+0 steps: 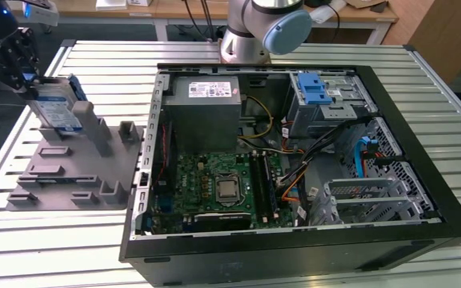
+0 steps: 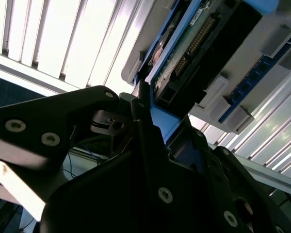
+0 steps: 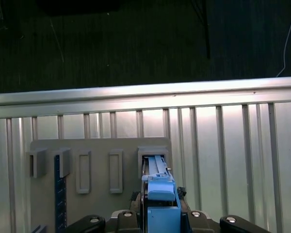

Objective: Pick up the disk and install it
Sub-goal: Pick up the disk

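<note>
One gripper, clamped on the disk upright in the grey rack, stands beside the open computer case.

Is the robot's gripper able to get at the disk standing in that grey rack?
Likely yes: the gripper is at the disk, which stands on edge in the grey rack beside the open computer case, and it looks closed on the disk's blue frame. Nothing stands between them.

The disk is flat and silver, with a white-and-blue label and a blue frame. It stands on edge, slightly tilted, in a slot of the grey stand, its upper end clamped by the gripper.
</note>
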`<state>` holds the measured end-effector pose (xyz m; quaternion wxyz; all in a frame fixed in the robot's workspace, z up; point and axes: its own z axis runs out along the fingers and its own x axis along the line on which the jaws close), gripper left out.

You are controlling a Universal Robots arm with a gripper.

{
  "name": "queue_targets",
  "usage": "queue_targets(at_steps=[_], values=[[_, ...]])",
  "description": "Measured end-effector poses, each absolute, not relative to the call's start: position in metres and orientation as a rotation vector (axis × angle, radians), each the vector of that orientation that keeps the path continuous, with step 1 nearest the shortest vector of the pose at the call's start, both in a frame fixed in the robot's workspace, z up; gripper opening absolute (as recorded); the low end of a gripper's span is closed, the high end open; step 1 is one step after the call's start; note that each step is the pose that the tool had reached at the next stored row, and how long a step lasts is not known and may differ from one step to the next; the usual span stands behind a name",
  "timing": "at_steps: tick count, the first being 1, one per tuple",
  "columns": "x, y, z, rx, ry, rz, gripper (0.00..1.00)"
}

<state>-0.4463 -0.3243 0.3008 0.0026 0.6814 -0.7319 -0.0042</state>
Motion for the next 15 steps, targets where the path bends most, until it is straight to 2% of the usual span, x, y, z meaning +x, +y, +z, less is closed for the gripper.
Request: queue_targets(at_steps=[15], values=[[-0.446, -0.324, 0.319, 2.137, -2.295, -0.013, 0.36]])
